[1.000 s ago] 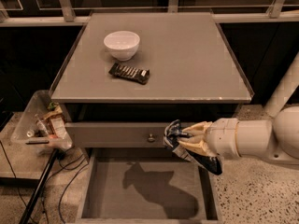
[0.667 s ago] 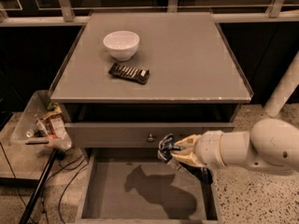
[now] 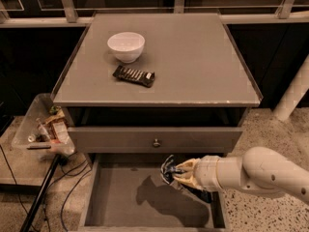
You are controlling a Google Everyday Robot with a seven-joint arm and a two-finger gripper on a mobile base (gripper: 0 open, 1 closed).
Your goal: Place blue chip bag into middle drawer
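The blue chip bag [image 3: 169, 169] is a crumpled dark navy foil bag with pale patches. My gripper [image 3: 179, 174] is shut on it and holds it just over the right part of the open middle drawer [image 3: 116, 197], a wide shallow grey box with thin side walls and a flat floor. The bag's shadow falls on the drawer floor under it. My pale arm reaches in from the right. Part of the bag is hidden behind the gripper.
Above the open drawer is a closed drawer front with a round metal knob [image 3: 156, 142]. On the grey cabinet top stand a white bowl [image 3: 126, 46] and a black-brown candy-bar wrapper [image 3: 134, 75]. A clear bin of snacks [image 3: 43, 128] sits at the left, with cables on the floor.
My gripper with the bag has moved down and to the left, from beside the knobbed drawer front to low over the open drawer. Nothing else moved.
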